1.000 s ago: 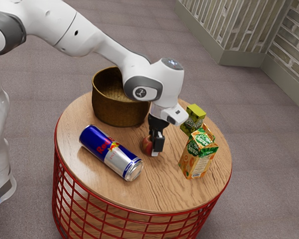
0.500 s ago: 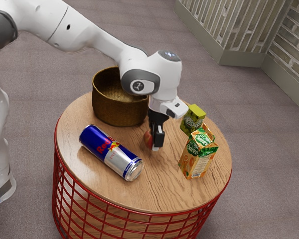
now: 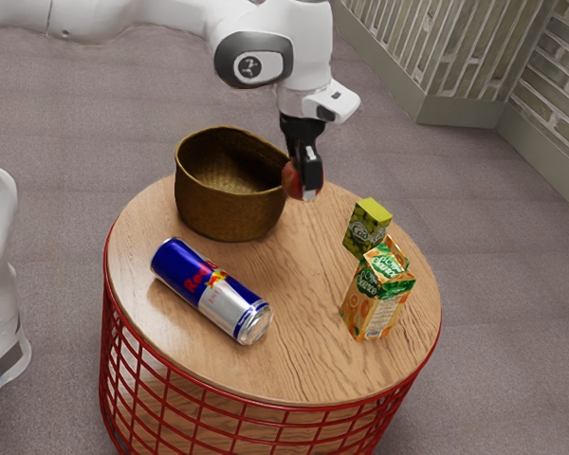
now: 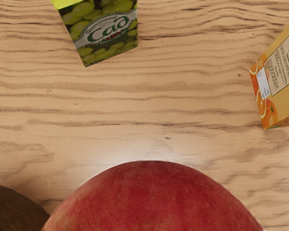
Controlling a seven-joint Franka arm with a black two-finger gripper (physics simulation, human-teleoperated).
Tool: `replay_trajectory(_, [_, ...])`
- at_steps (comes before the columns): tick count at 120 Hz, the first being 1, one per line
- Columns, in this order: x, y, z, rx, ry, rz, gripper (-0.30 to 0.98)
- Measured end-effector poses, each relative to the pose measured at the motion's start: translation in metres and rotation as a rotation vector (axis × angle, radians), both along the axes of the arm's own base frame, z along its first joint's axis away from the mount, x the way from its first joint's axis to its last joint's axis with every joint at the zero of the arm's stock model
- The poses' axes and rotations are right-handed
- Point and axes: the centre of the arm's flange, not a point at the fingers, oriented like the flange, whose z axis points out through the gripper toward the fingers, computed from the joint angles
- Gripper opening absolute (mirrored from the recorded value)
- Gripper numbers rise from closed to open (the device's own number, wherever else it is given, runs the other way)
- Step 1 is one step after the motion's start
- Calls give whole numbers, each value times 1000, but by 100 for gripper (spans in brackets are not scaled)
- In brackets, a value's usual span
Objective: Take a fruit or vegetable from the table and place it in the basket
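Note:
My gripper [image 3: 305,182] is up above the tabletop in the exterior view, shut on a red apple [image 3: 291,180], which is partly hidden behind the near finger. The woven brown basket [image 3: 229,213] stands upright on the table, just to the exterior view's left of the apple, its open top showing and its inside bare where visible. In the wrist view the apple [image 4: 154,199] bulges large at the lower edge, and a dark piece of the basket [image 4: 12,211] shows beside it.
A Red Bull can [image 3: 211,289] lies on its side on the round wooden table [image 3: 303,355]. A green grape juice box [image 3: 368,226] and an orange juice carton [image 3: 377,292] stand toward the exterior view's right.
My gripper has risen well off the tabletop with the apple and now holds it close to the basket's rim height. The can, the boxes and the basket have stayed put.

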Motion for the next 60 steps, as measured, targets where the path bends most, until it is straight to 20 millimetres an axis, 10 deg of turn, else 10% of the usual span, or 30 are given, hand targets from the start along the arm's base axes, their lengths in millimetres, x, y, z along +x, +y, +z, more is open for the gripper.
replay_trajectory(34, [-11, 119, 0, -14, 66, 196, 39])
replay_trajectory(60, [-18, 141, -3, -1, 99, 230, 39])
